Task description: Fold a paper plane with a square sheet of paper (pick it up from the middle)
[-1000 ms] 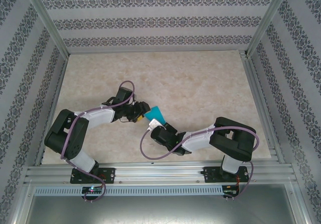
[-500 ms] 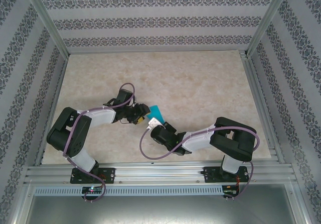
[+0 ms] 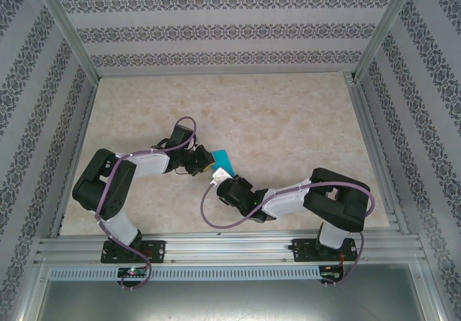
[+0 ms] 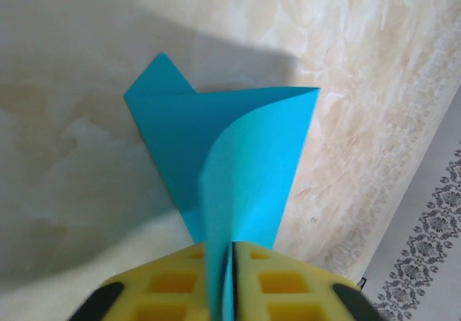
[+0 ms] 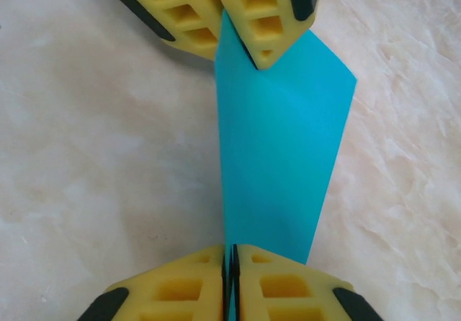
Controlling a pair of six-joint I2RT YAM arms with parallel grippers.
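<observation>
Both grippers clench the square sheet of paper (image 5: 277,155), just left of centre in the top view. The left gripper (image 4: 232,255) nips one edge and the right gripper (image 5: 230,256) the opposite edge, with the half-folded sheet spanning between them. If either arm pulls or twists while both pinch, the thin paper may tear or crease askew, and its curled flap could fold wrongly. Around them lie a pale marbled tabletop (image 3: 288,112), patterned walls (image 3: 216,29) and an aluminium frame (image 3: 230,247).

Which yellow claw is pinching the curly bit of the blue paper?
The left claw. The paper curls over right where that claw pinches it, but it is flat where the right claw pinches its other end.
</observation>
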